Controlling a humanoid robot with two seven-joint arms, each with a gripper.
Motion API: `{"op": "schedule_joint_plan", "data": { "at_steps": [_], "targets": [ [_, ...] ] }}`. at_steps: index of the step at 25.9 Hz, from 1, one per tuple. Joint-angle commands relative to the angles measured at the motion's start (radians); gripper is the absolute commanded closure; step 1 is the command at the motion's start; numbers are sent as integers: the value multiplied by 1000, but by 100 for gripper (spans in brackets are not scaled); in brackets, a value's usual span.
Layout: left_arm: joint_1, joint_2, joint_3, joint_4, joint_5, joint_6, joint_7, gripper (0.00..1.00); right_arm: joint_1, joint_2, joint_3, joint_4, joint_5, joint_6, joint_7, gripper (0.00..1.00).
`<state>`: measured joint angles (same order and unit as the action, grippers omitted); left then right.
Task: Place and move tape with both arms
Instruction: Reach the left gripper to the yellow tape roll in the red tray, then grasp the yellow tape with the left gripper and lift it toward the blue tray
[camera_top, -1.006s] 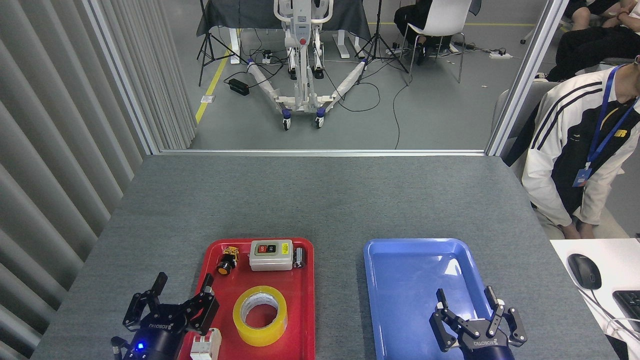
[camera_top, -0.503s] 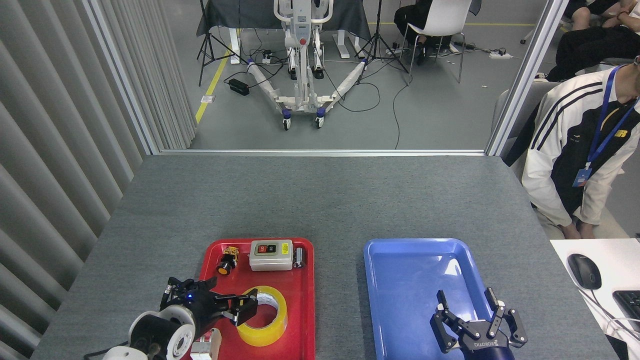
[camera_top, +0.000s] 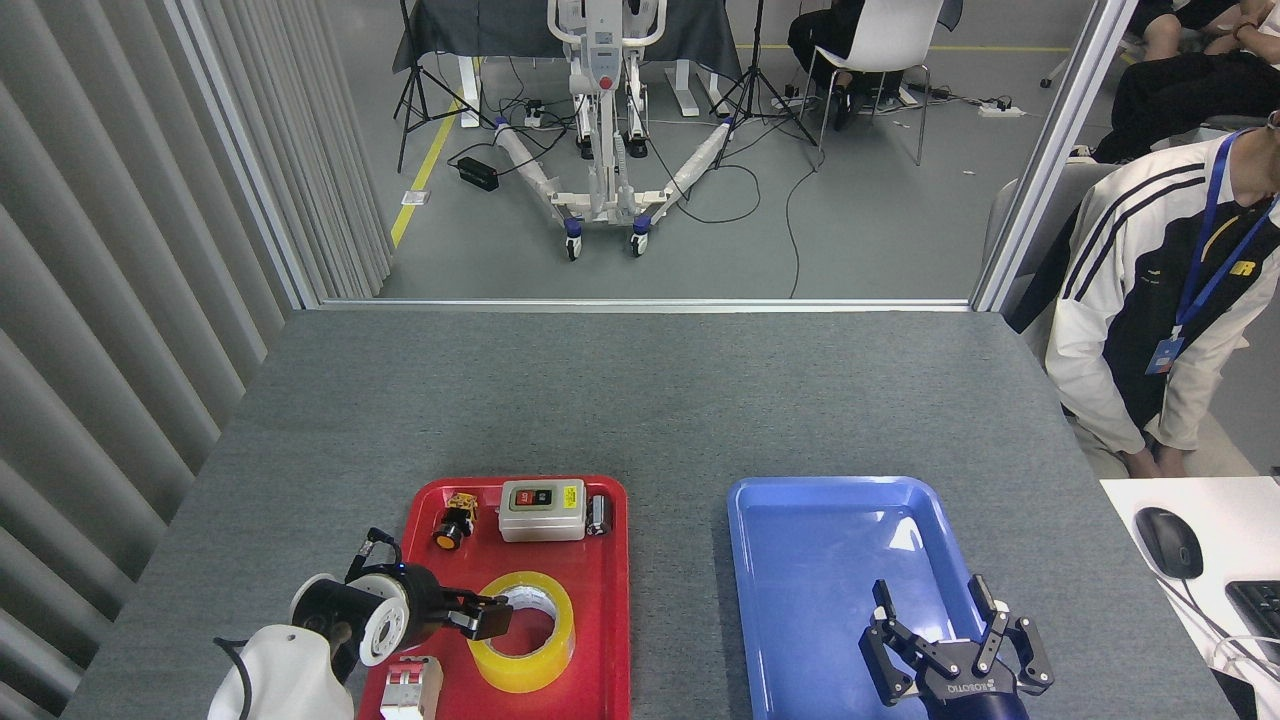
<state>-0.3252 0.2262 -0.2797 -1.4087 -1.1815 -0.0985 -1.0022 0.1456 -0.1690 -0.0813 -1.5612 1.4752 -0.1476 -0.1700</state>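
Tape (camera_top: 521, 631): flat in the near half of your red tray (camera_top: 610, 560); left gripper (camera_top: 487, 619) at its left rim, fingers foreshortened, so you cannot tell whether they grip. Right gripper (camera_top: 955, 655): fingers spread, empty, over the blue tray (camera_top: 800, 530). Risk, as judged: a shallow bite could slip off the slick roll; the white part (camera_top: 405, 690) and your left arm are cut off below.
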Motion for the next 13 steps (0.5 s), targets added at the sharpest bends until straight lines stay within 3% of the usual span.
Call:
{"op": "schedule_joint_plan", "data": {
  "at_steps": [1, 8, 13],
  "targets": [
    [-11, -4, -6, 14, -1, -4, -15, 3, 0, 0, 0, 0, -1, 0, 1, 0],
    [-26, -8, -45, 47, -1, -6, -13, 13, 0, 0, 0, 0, 0, 0, 1, 0],
    [-35, -14, -52, 100, -1, -6, -16, 43, 0, 0, 0, 0, 0, 0, 1, 0]
  ]
}}
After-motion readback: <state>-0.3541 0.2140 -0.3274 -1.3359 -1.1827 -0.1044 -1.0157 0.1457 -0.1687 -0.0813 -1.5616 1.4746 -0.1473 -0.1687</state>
